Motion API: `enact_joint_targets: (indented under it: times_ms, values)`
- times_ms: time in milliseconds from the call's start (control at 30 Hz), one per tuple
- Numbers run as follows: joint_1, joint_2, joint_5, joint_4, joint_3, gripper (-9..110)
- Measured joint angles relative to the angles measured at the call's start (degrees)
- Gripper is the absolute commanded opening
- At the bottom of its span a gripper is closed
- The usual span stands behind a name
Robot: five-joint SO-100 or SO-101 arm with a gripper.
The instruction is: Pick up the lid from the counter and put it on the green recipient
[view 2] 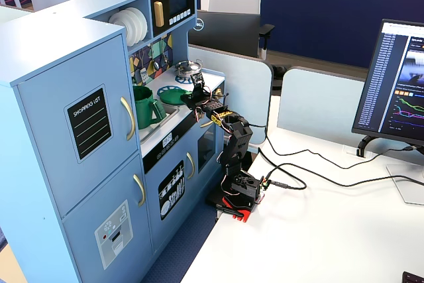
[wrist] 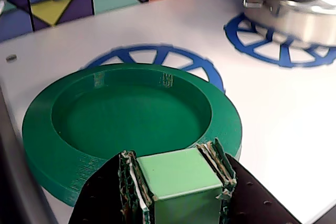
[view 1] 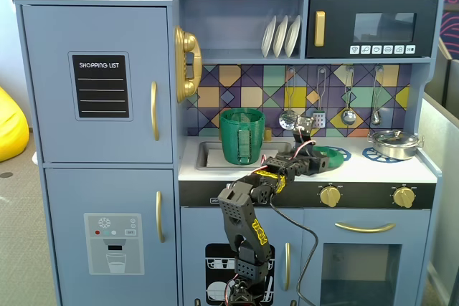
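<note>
The lid (wrist: 131, 114) is a round dark green disc with a shallow recess facing up. It lies on the white counter over a blue spoked burner ring (wrist: 157, 55). It also shows in both fixed views (view 1: 333, 153) (view 2: 173, 97). My gripper (wrist: 178, 182) is at the lid's near rim, jaws shut on a light green square block (wrist: 181, 174) there. I cannot tell if the block is joined to the lid. The gripper shows in both fixed views (view 1: 319, 163) (view 2: 188, 101). The green recipient (view 1: 242, 136) (view 2: 144, 107) stands upright and uncovered in the sink, left of the gripper.
A shiny silver pot (view 1: 393, 142) (wrist: 304, 9) sits on the right burner ring (wrist: 262, 45). Utensils hang on the tiled back wall (view 1: 348, 102). The sink (view 1: 208, 154) lies left of the lid. Knobs (view 1: 330, 195) line the counter's front.
</note>
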Motion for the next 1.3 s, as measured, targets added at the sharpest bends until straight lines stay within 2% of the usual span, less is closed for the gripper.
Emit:
enact_joint_targets:
  times_ms: [600,1100,1300]
  values:
    - [-14.24,7.73,2.11,28.48,-31.82,0]
    - [-27.07,4.92,-2.99,32.52,-36.65,0]
    - [-27.07,2.29,-3.16,32.52,-36.65,0]
